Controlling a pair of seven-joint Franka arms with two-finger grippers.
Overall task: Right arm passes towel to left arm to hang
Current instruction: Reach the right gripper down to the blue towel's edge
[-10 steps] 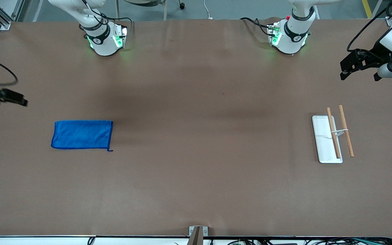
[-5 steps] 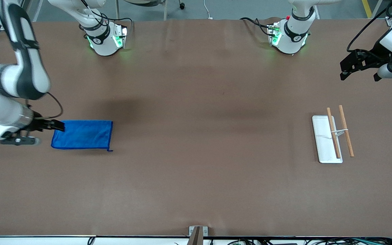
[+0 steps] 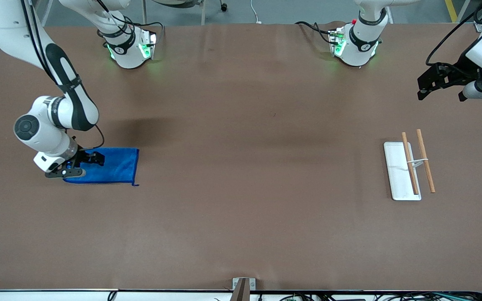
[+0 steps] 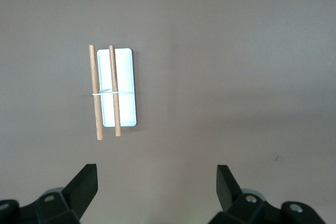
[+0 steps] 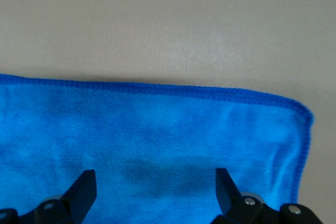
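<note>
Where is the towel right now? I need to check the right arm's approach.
In the front view the towel lies flat on the table toward the right arm's end, with the open right gripper over its outer end.

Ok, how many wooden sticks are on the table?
2. Both wooden sticks lie side by side at the left arm's end: one across the white tray, the other held up off the table just beside it. None seem hidden.

a wide brown table point(image 3: 241, 234) under even light; grey floor point(image 3: 291, 10) shows above its top edge.
</note>
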